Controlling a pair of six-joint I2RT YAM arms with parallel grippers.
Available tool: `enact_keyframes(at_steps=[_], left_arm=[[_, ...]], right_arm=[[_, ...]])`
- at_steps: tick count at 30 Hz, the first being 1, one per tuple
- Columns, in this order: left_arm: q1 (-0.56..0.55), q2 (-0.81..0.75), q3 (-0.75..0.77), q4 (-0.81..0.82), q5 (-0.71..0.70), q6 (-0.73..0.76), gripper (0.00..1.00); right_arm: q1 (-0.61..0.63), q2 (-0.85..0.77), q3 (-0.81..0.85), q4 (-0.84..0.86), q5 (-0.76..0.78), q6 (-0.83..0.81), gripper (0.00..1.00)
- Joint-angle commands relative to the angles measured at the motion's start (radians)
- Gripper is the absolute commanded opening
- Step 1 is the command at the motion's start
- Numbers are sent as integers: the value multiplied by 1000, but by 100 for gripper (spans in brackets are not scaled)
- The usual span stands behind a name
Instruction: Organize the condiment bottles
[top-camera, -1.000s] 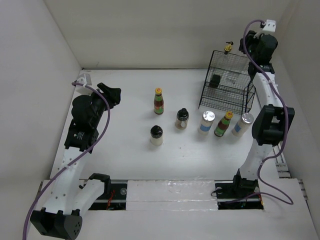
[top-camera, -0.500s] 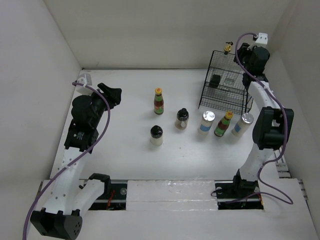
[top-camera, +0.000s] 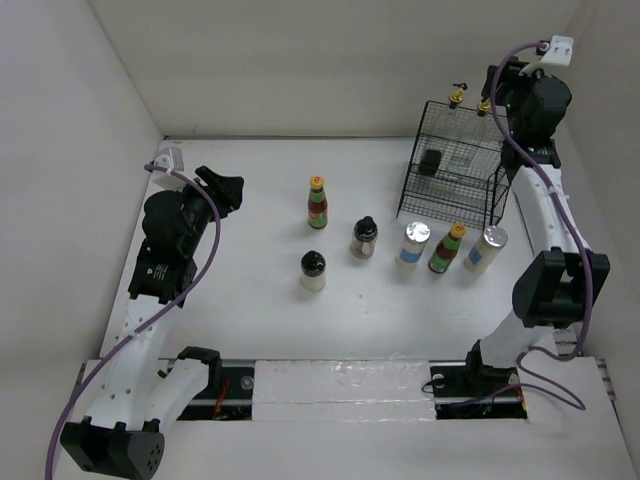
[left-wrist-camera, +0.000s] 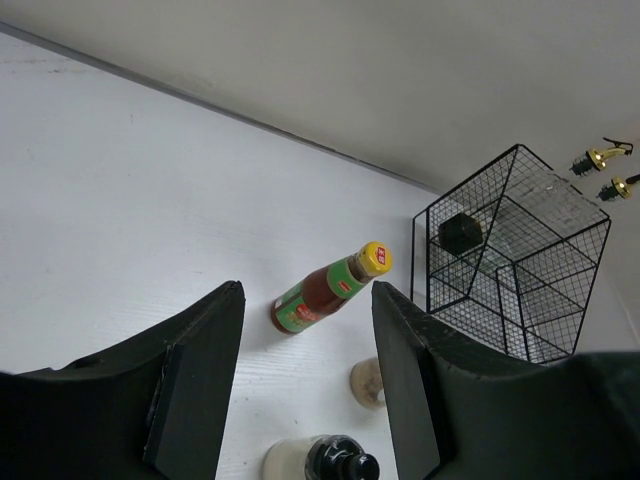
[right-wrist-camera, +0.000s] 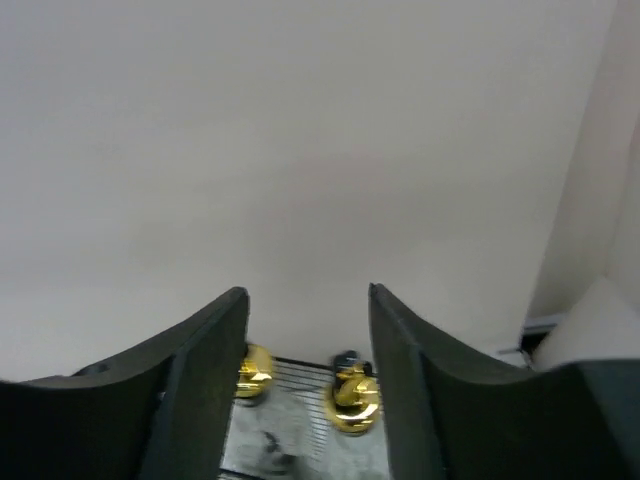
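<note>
Two gold-spouted bottles (top-camera: 456, 96) upright, spouts skyward

Reading nothing legible anywhere. Showing a red and green label (left-wrist-camera: 303, 307) on the yellow-capped sauce bottle (left-wrist-camera: 340, 281), standing toward the far edge of the table (left-wrist-camera: 130, 190); possibly bearing print, but appearing too small to decipher.

The right jaws have opened and risen off a gold-spouted bottle (top-camera: 484, 104).
</note>
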Motion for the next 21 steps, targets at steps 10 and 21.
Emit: enact_keyframes(at_steps=[10, 21], left_arm=[[6, -19, 19, 49, -7, 3, 48], [6, -28, 19, 49, 15, 3, 47]], right_arm=[[459, -94, -206, 4, -324, -30, 18], [651, 52, -215, -69, -387, -132, 81]])
